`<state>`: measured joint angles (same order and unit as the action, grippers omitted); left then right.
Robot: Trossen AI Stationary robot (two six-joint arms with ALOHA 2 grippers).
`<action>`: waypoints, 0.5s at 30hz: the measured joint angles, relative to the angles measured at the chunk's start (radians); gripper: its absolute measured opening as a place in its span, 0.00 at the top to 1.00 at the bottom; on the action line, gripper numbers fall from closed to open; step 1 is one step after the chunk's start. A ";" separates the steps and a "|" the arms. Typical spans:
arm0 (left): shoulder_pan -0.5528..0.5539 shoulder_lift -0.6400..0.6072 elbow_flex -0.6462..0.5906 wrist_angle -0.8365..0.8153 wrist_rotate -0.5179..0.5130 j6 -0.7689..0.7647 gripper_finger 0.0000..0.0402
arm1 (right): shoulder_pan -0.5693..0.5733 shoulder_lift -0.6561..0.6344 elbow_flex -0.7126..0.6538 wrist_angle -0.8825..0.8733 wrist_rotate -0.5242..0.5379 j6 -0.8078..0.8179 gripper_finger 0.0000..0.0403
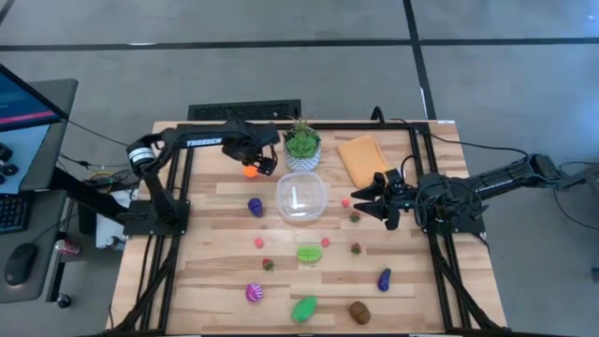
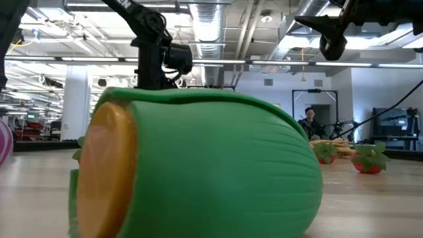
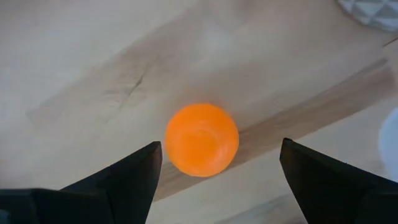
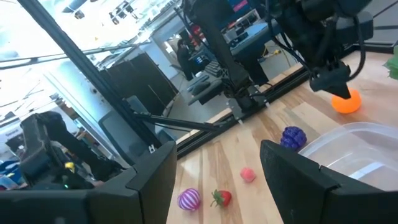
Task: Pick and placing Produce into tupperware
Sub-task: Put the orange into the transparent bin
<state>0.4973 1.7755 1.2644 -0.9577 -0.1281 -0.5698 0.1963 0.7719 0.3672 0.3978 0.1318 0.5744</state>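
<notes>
The pale wooden tabletop [image 1: 215,281] stands on a grey floor [image 1: 281,75] crossed by dark seam lines. To 1 side of it a desk [image 1: 37,140] carries a lit monitor [image 1: 23,103], a dark keyboard [image 1: 11,213] and a mouse [image 1: 19,265], with a red can [image 1: 65,247] nearby. Beyond the tabletop the room opens into a large hall with white columns [image 2: 78,92], silver ducts [image 2: 211,26] under the ceiling and rows of bright strip lights [image 2: 53,33]. A person [image 2: 308,122] sits far back near a doorway [image 2: 322,109].
</notes>
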 joint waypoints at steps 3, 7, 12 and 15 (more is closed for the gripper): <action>0.000 0.022 0.000 0.004 0.002 0.001 0.21 | 0.000 0.000 0.000 0.000 0.000 0.005 0.37; 0.000 0.028 0.000 0.005 0.001 0.010 0.21 | 0.000 0.000 0.000 0.000 0.000 0.006 0.37; 0.010 0.028 -0.001 0.000 -0.009 0.014 0.21 | 0.000 0.000 0.000 -0.001 0.000 0.004 0.37; 0.013 0.028 -0.014 -0.002 -0.018 0.012 0.21 | -0.001 0.000 0.000 0.000 0.000 0.004 0.37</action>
<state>0.5106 1.8030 1.2499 -0.9594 -0.1462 -0.5579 0.1955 0.7719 0.3672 0.3973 0.1322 0.5781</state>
